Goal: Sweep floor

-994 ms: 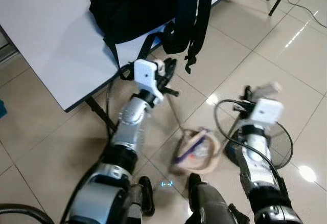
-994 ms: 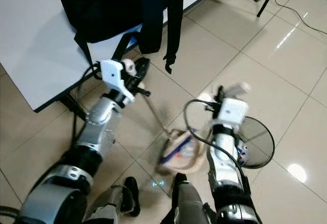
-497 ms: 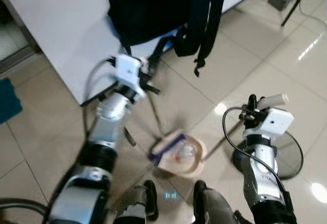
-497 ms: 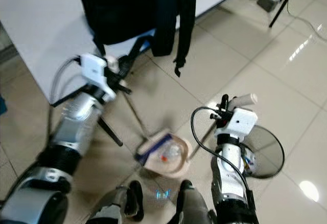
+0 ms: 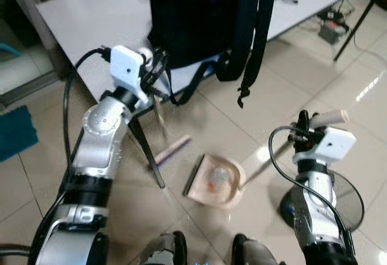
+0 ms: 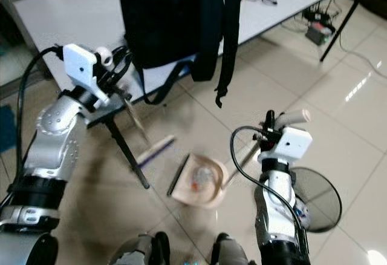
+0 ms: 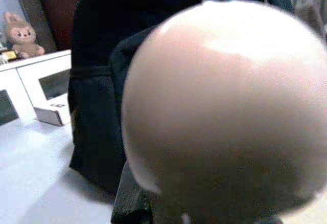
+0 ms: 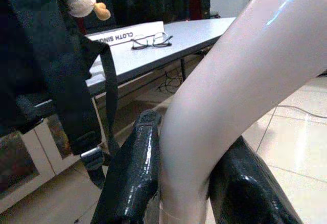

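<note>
Right now my left gripper point(image 5: 154, 74) clamps the broom point(image 5: 171, 150) handle's top, bristles just left of the dustpan point(image 5: 216, 180). My right gripper point(image 8: 184, 183) pinches the dustpan's handle point(image 8: 245, 70). Both feel light, rigid, slick plastic; I'd grip high, firmly.

Glossy tiled floor point(image 5: 338, 89), white table point(image 5: 97, 23).

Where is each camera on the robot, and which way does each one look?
Eye views: on the head, looking down at the dustpan, broom, both arms and feet.
Left wrist view: looks along the left gripper at the broom handle's round end.
Right wrist view: right gripper clamps the dustpan handle.
All share the backpack.
</note>
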Motion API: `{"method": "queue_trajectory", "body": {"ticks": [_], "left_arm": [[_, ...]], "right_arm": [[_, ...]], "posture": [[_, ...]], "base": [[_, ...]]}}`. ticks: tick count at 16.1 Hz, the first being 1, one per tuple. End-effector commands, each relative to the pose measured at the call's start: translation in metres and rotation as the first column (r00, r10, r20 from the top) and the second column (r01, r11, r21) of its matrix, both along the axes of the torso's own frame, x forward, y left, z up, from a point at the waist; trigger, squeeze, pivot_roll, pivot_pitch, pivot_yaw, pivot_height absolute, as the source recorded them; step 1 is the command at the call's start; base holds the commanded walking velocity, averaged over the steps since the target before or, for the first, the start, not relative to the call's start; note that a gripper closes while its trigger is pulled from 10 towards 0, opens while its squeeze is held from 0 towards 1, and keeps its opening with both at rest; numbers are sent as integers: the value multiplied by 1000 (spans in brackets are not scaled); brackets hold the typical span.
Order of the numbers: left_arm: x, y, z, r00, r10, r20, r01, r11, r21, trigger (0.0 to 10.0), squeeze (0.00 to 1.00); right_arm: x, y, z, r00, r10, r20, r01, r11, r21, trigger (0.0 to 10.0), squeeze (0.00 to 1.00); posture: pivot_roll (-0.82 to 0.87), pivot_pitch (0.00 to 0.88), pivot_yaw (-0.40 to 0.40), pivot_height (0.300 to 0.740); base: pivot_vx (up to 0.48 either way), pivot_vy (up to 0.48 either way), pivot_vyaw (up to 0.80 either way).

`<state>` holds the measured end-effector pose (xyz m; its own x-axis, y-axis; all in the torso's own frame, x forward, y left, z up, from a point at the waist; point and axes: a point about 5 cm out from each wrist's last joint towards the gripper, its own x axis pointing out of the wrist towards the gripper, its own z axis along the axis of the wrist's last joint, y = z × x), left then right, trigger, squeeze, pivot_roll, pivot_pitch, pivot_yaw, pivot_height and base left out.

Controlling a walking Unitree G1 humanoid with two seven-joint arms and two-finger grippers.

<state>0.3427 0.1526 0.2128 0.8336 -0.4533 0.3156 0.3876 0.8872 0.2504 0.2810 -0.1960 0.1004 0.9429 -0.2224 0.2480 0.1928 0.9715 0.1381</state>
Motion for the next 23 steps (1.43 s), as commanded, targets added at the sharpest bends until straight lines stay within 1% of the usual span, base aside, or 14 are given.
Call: {"method": "queue_trajectory", "body": {"ticks": [1, 3, 4, 5, 6, 10, 11, 12, 14, 16, 19, 20, 22, 23], "left_arm": [[-7, 11, -5, 997, 69, -30, -69, 998, -6, 10000, 0], [-16, 15, -17, 989, 100, -109, -103, 994, -24, 10000, 0], [-26, 18, -32, 978, 129, -163, -137, 990, -43, 10000, 0], [-28, 19, -36, 974, 136, -179, -149, 987, -58, 10000, 0], [-38, 19, -47, 962, 154, -225, -179, 980, -91, 10000, 0], [-57, 23, -64, 937, 208, -281, -240, 967, -83, 10000, 0], [-58, 23, -65, 934, 212, -289, -244, 967, -77, 10000, 0], [-65, 22, -68, 929, 201, -311, -233, 970, -70, 10000, 0], [-73, 13, -74, 920, 134, -369, -179, 980, -90, 10000, 0], [-72, 7, -79, 916, 114, -385, -182, 973, -145, 10000, 0], [-66, 0, -78, 930, 125, -347, -201, 960, -193, 10000, 0], [-63, -6, -75, 941, 122, -314, -203, 949, -240, 10000, 0], [-59, -8, -68, 952, 148, -267, -229, 924, -307, 10000, 0], [-57, -11, -65, 962, 139, -235, -214, 918, -334, 10000, 0]], "right_arm": [[-4, -1, 11, 999, 14, 36, -15, 1000, 3, 10000, 0], [-7, -2, 15, 999, 14, 32, -14, 1000, -6, 10000, 0], [-9, -2, 18, 1000, 12, 20, -12, 1000, -5, 10000, 0], [-9, -2, 19, 1000, 11, 18, -11, 1000, -8, 10000, 0], [-10, -2, 25, 1000, 16, 24, -16, 1000, -10, 10000, 0], [-7, -1, 42, 998, 41, 39, -40, 999, -14, 10000, 0], [-7, -1, 43, 998, 42, 38, -42, 999, -15, 10000, 0], [-7, -1, 47, 998, 49, 34, -48, 999, -18, 10000, 0], [-5, -1, 49, 998, 56, 16, -56, 998, -21, 10000, 0], [-4, -2, 50, 998, 56, 8, -55, 998, -25, 10000, 0], [-2, -4, 52, 999, 45, 13, -44, 999, -26, 10000, 0], [-1, -2, 54, 999, 46, 16, -45, 999, -25, 10000, 0], [-2, -2, 55, 999, 46, 18, -45, 999, -26, 10000, 0], [-2, -2, 56, 999, 43, 22, -42, 999, -25, 10000, 0]], "posture": [[-2, 75, 65, 740], [-7, 69, 69, 740], [-11, 66, 68, 740], [-11, 65, 67, 740], [-13, 63, 64, 740], [-16, 54, 55, 740], [-16, 53, 55, 740], [-15, 52, 54, 740], [-14, 47, 53, 740], [-16, 40, 55, 740], [-18, 34, 55, 740], [-20, 30, 55, 740], [-23, 30, 53, 740], [-24, 31, 52, 740]], "base": [[0, 0, 0], [0, 0, 0], [0, 0, 0], [0, 0, 0], [0, 0, 0], [0, 0, 0], [0, 0, 0], [0, 0, 0], [0, 0, 0], [0, 0, 0], [0, 0, 0], [0, 0, 0], [0, 0, 0], [0, 0, 0]]}}
